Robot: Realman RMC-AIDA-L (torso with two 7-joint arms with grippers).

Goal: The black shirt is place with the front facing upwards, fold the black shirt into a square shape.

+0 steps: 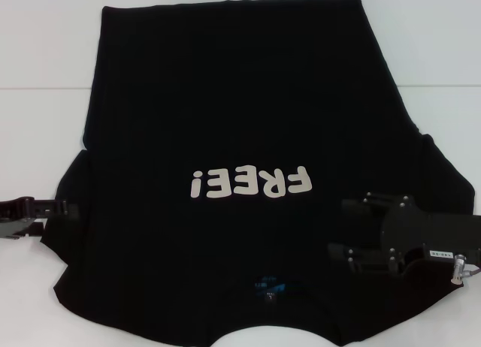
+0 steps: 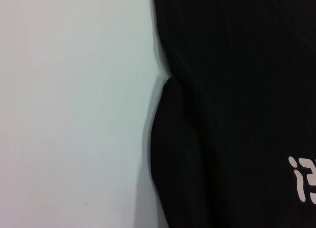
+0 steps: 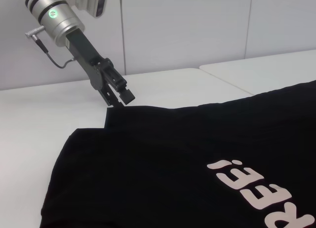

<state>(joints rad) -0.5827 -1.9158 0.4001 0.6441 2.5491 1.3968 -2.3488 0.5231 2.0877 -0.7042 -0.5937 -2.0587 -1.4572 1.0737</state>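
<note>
The black shirt (image 1: pixel 248 114) lies spread front-up on the white table (image 1: pixel 45 76). Its cream "FREE!" print (image 1: pixel 250 183) reads upside down to me, and the blue neck label (image 1: pixel 268 285) is at the near edge. My left gripper (image 1: pixel 69 209) is low at the shirt's left sleeve edge; it also shows in the right wrist view (image 3: pixel 118 98), its tip touching the cloth's edge. My right gripper (image 1: pixel 349 228) is open and empty, hovering over the shirt's right shoulder area. The left wrist view shows the shirt's (image 2: pixel 232 109) left side and folded-in sleeve.
The white table (image 2: pixel 74 109) extends beyond the shirt on the left and at the back. A seam between table tops (image 1: pixel 443 86) runs across the back. A white wall (image 3: pixel 197 25) stands behind the table in the right wrist view.
</note>
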